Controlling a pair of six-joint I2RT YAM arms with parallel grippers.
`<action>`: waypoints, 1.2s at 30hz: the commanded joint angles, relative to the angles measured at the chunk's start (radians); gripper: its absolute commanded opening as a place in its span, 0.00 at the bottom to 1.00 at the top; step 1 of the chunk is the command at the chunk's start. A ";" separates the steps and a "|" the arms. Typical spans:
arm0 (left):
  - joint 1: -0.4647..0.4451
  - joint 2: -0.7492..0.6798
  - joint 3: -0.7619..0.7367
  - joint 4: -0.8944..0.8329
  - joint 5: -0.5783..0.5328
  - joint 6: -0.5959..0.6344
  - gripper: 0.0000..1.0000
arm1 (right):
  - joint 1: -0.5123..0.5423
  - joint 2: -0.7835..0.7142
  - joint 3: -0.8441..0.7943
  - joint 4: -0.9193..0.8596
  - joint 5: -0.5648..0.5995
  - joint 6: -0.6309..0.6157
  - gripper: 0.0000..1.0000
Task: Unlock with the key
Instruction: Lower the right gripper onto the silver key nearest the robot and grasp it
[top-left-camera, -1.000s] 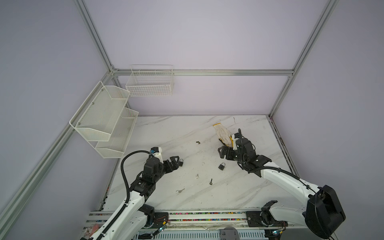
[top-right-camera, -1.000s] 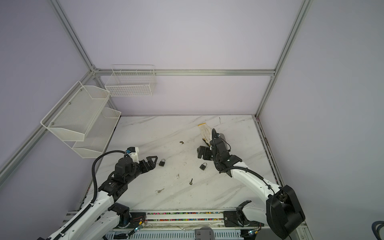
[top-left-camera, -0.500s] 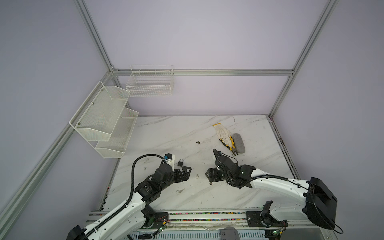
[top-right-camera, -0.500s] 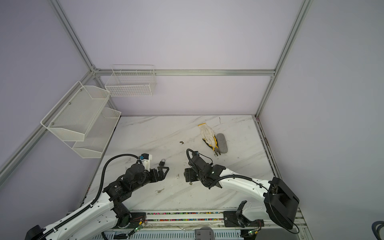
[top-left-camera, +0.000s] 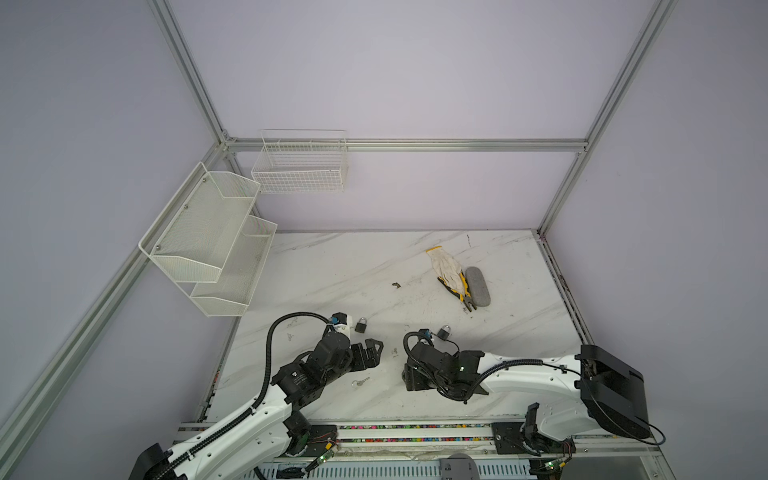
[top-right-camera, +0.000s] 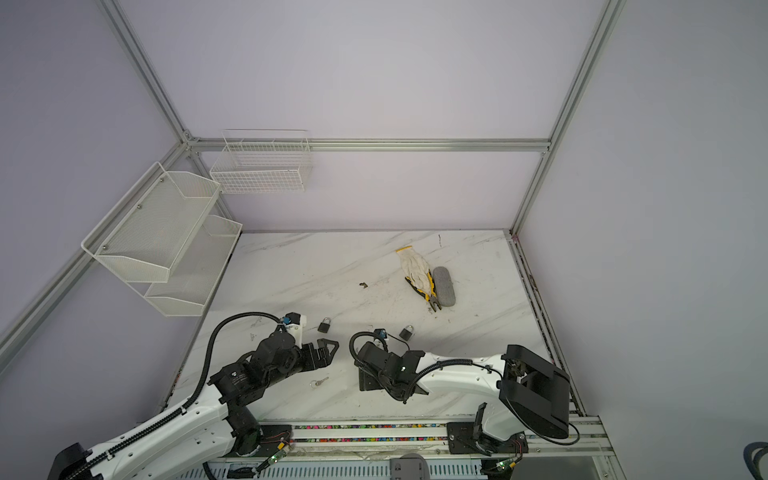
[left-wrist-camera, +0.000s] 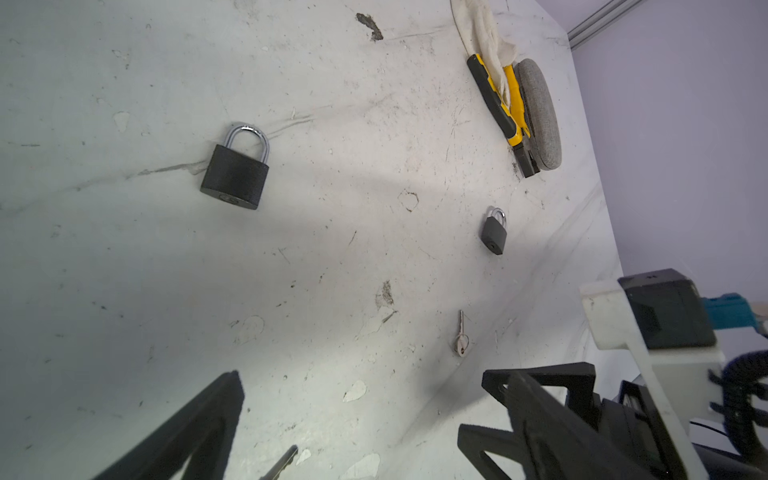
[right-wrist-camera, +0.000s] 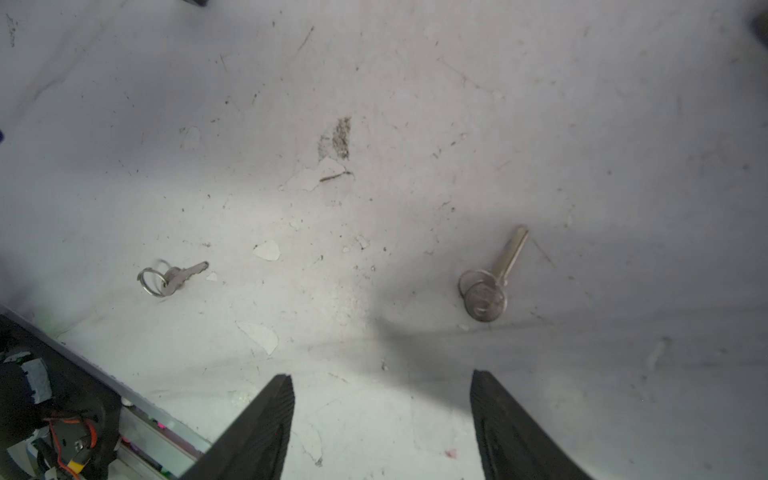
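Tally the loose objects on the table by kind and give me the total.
Padlocks: 2
Keys: 2
Glove: 1
Pliers: 1
Grey oval case: 1
Total: 7

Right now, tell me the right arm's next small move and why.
Probably shift the right gripper toward the long key until its open jaws straddle it. The key lies flat, ahead of the gripper and off-centre, not yet held.
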 joint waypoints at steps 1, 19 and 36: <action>-0.004 0.005 0.101 0.001 -0.006 0.005 1.00 | 0.022 0.030 -0.012 0.057 0.033 0.065 0.70; -0.004 0.030 0.115 0.002 -0.029 0.010 1.00 | 0.007 0.099 -0.037 0.082 0.099 0.060 0.78; -0.006 0.039 0.121 0.012 -0.045 0.022 1.00 | -0.162 0.148 -0.008 0.106 0.101 -0.111 0.83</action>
